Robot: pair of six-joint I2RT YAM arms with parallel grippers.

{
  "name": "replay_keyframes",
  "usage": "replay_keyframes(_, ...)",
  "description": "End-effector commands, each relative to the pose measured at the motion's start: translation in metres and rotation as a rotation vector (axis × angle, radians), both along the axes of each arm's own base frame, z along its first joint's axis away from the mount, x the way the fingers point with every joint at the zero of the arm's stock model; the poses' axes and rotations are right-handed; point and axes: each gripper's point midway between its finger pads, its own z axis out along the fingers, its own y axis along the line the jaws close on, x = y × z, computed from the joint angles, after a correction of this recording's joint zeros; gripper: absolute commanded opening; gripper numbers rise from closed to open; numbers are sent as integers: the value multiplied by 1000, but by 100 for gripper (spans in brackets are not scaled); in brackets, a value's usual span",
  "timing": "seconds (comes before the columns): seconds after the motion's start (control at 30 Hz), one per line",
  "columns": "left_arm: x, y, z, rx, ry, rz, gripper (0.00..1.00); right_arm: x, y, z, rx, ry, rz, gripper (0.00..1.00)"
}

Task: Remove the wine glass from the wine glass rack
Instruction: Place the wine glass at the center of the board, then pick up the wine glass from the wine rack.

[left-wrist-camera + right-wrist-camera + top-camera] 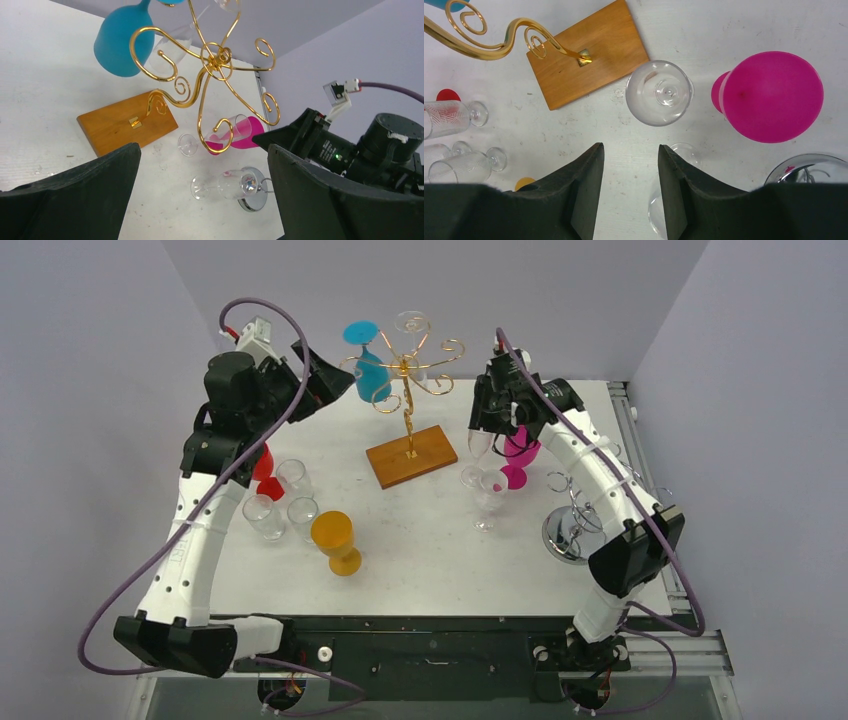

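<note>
Spotted blue wine glass [370, 378] hung on wine glass rack [408, 412]; found L fingers [75, 200] spread wide nr it, R fingers [579, 190] parted, empty, over table [440, 550].

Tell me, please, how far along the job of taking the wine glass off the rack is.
Done: nothing yet. The blue wine glass and a clear wine glass hang upside down on the gold wine glass rack. In hand: the left gripper is open, empty and faces the rack's arms; the right gripper is open over the table. Left: grasp a hanging glass and slide it off.
</note>
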Motion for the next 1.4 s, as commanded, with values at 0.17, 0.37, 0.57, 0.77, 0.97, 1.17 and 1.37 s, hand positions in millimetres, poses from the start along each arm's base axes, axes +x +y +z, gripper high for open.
replay_keyframes(0.17,52,29,35,-55,-98,117,97,-19,-20,53,75,-148,-30,46)
replay_keyframes(0.37,94,27,25,-131,-107,101,71,-34,-33,76,107,-217,-49,52)
replay_keyframes(0.57,132,16,16,-234,-134,70,55,-49,-41,100,164,-287,-62,61)
replay_keyframes(0.77,161,9,9,-307,-139,54,48,-63,-51,120,195,-344,-82,69)
replay_keyframes(0.97,185,10,-5,-347,-113,66,44,-69,-56,128,203,-363,-89,69)
replay_keyframes(1.17,198,6,-5,-400,-111,35,38,-72,-59,130,200,-365,-94,69)
replay_keyframes(1.37,202,6,-3,-442,-110,14,31,-72,-60,130,200,-367,-100,69)
